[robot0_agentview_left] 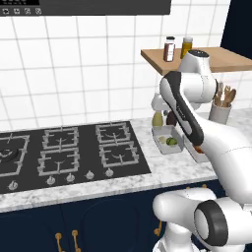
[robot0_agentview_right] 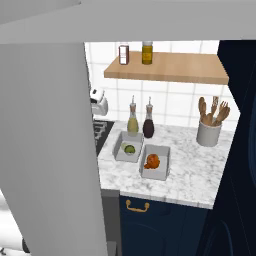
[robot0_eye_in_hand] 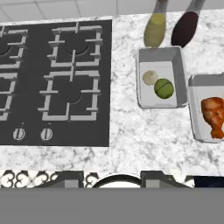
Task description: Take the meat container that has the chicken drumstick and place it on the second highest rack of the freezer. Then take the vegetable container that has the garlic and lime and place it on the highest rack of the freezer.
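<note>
In the left base view the white arm (robot0_agentview_left: 197, 123) rises from the lower right and bends over the marble worktop (robot0_agentview_left: 162, 170), hiding most of what lies behind it. The vegetable container (robot0_agentview_left: 168, 139) sits just right of the hob (robot0_agentview_left: 69, 152), with the lime (robot0_agentview_left: 172, 141) showing green inside; a sliver of the meat container (robot0_agentview_left: 197, 152) peeks from under the forearm. The end effector itself is hidden here.

In the right base view a tall grey freezer door (robot0_agentview_right: 45, 150) stands in the near left. Beyond it the two trays lie side by side on the worktop, the vegetable container to the left and the meat container (robot0_agentview_right: 155, 162) to the right, the chicken drumstick (robot0_agentview_right: 152, 161) an orange lump in its middle. Two bottles (robot0_agentview_right: 140, 122) stand just behind them, and a utensil holder (robot0_agentview_right: 209, 131) farther right.

The hand view looks down at the worktop from above. The garlic (robot0_eye_in_hand: 150, 77) and lime touch each other in the vegetable container; the meat container is cut by the right edge. The end effector (robot0_eye_in_hand: 116, 176) hangs above the worktop's front edge, holding nothing, though how wide its jaws stand I cannot tell.

The hand is lined up nearer the vegetable tray, so it could take the wrong tray first. A tilted lift might roll the drumstick out, and the near door could catch the arm's swing.
</note>
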